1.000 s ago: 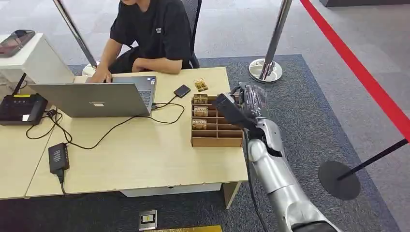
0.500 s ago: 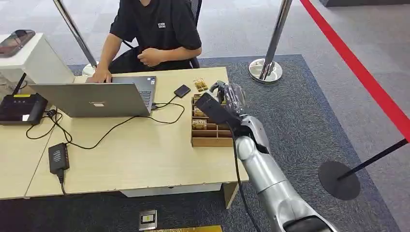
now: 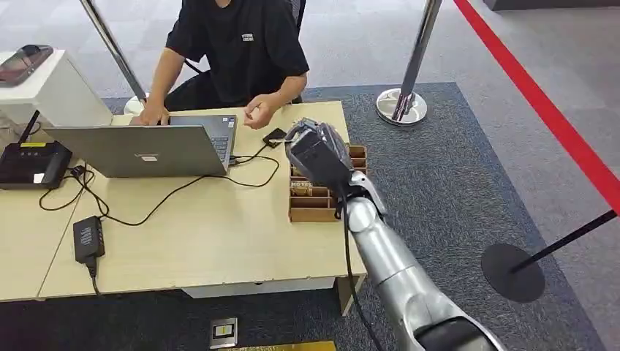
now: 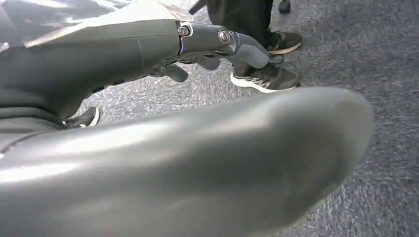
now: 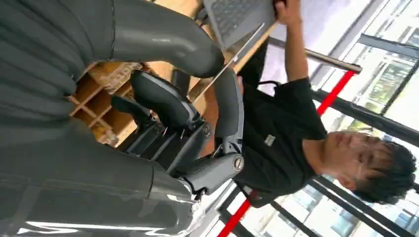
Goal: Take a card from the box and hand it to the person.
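Right hand [image 3: 316,150] is raised over the far right part of the table [image 3: 219,234], above the far end of the box [image 3: 322,197], reaching toward the person [image 3: 237,44]. Head view shows the back of the hand, so the grip is hidden there. Right wrist view [image 5: 168,113]: thumb and dark fingers [image 5: 225,103] curl toward each other; can't tell whether a card is pinched between them.

Box is a brown divided tray near the table's right edge. Cards [image 3: 301,189] stand in its left-hand compartments; print on them is too small to read. Box also shows behind the palm in the right wrist view [image 5: 99,94].

Person in a black T-shirt sits at the far edge, one hand [image 3: 257,113] held open-ish just above the table near the robot's hand, the other on the laptop [image 3: 139,150]. Small white chest print on the shirt, unreadable. Laptop lid logo unreadable too.

Small black device [image 3: 276,137] lies at the far edge, cabled toward the laptop. Power brick [image 3: 88,238] near the left front. Black router [image 3: 29,162] with a yellow label at the left edge, text unreadable.

Left hand [image 4: 207,44] hangs over grey carpet, fingers loosely curled, holding nothing.
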Available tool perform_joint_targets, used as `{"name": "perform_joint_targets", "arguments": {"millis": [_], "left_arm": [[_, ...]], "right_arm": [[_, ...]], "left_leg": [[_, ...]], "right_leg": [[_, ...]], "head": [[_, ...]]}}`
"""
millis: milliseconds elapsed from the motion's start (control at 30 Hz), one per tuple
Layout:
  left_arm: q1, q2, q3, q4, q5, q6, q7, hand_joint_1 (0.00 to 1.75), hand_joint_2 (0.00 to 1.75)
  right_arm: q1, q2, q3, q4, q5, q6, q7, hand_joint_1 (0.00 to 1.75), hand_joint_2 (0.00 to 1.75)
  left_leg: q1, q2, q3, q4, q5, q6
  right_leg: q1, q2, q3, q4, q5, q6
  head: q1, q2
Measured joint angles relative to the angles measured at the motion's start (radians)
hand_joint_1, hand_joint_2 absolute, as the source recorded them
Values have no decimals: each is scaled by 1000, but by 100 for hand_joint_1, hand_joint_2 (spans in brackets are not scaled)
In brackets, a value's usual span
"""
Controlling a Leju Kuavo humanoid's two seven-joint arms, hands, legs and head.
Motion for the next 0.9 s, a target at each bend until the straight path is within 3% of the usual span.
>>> {"name": "perform_joint_targets", "arguments": {"millis": [67,267,400,900], "left_arm": [[0,0,0,0,0,1,1,0,0],[-1,-2,0,0,-1,13,5,0,0],[-1,-4,0,2,-3,14,4,0,0],[-2,-6,0,5,-18,10,3,0,0]], "right_arm": [[-7,6,0,9,-2,-13,-4,175,175],[-28,40,1,53,52,-202,-10,175,175],[-47,56,3,107,73,-258,-3,175,175],[-58,61,26,244,106,-300,21,169,175]], "left_leg": [[0,0,0,0,0,0],[0,0,0,0,0,0],[0,0,0,0,0,0],[0,0,0,0,0,0]], "right_leg": [[0,0,0,0,0,0],[0,0,0,0,0,0],[0,0,0,0,0,0],[0,0,0,0,0,0]], "head": [[0,0],[0,0],[0,0],[0,0]]}}
